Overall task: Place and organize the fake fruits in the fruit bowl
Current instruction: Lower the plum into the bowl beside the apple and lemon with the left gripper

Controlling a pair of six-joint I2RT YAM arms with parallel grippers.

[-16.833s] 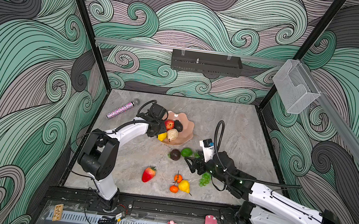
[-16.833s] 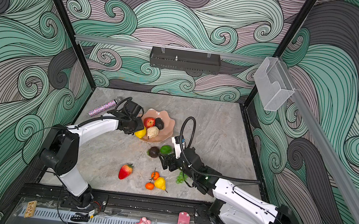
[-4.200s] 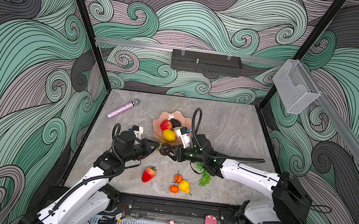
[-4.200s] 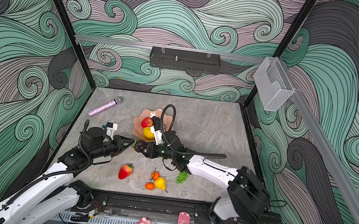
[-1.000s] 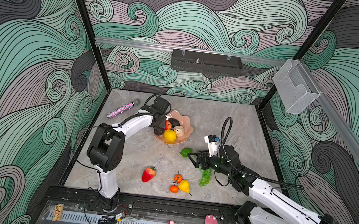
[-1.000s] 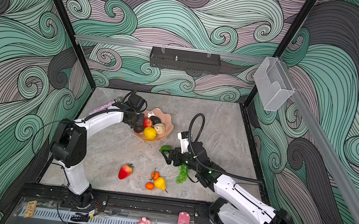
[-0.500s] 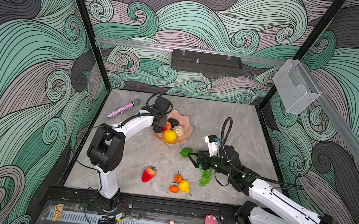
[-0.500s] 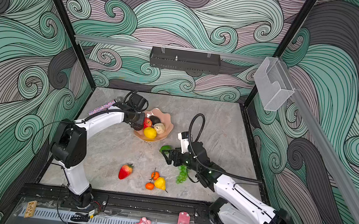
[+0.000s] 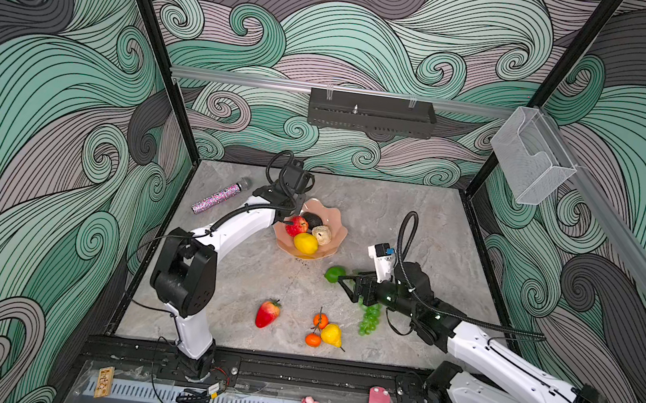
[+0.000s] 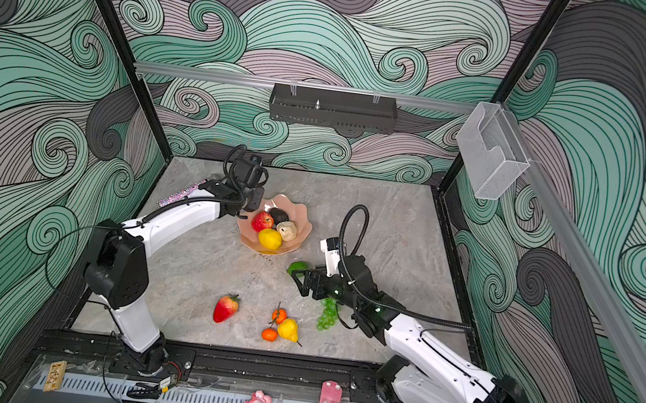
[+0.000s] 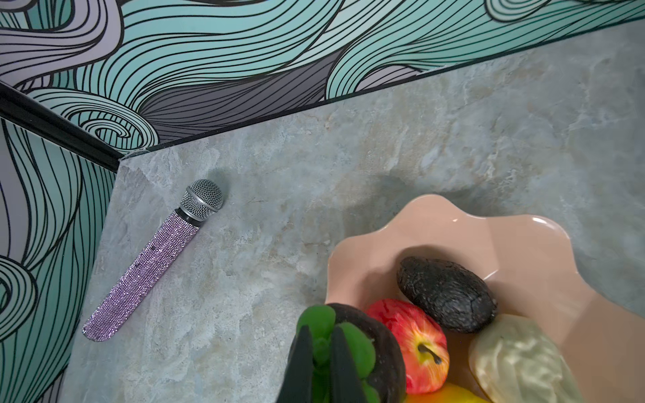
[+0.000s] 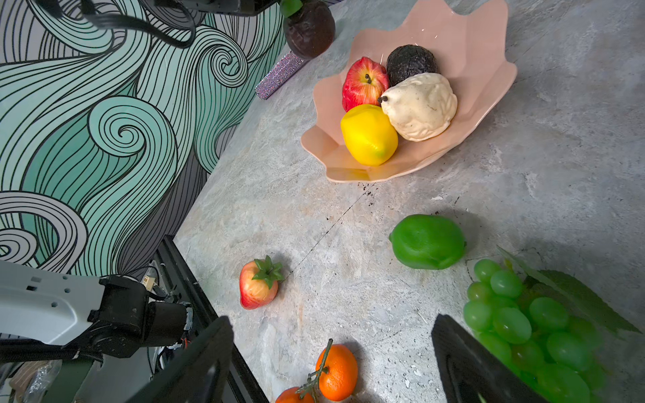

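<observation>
The left gripper [image 11: 321, 330] is clamped on the green top of a dark brown fruit [image 12: 310, 29]. The fruit hangs beneath its fingers right at the rim of the fruit bowl [image 9: 337, 217]. Just past the held fruit, inside the bowl, a red apple [image 9: 296, 225], a dark avocado [image 9: 312, 220], a cream pear [image 9: 323, 235] and a lemon [image 9: 305, 243] lie packed against one another. On the gripper's other side, a glittery microphone [image 11: 153, 258] lies on the table [image 9: 394, 219] near the wall.

The right gripper [image 9: 346, 287] hovers low with its jaws wide apart and nothing between them. The lime [image 9: 333, 273] sits just beside its fingertips, between the gripper and the bowl. The green grapes [image 9: 370, 321] lie below and beside its wrist. A strawberry [image 9: 268, 313], two tangerines [image 9: 320, 320] and a yellow pear [image 9: 332, 334] rest on the table off to its side, well apart from the bowl.
</observation>
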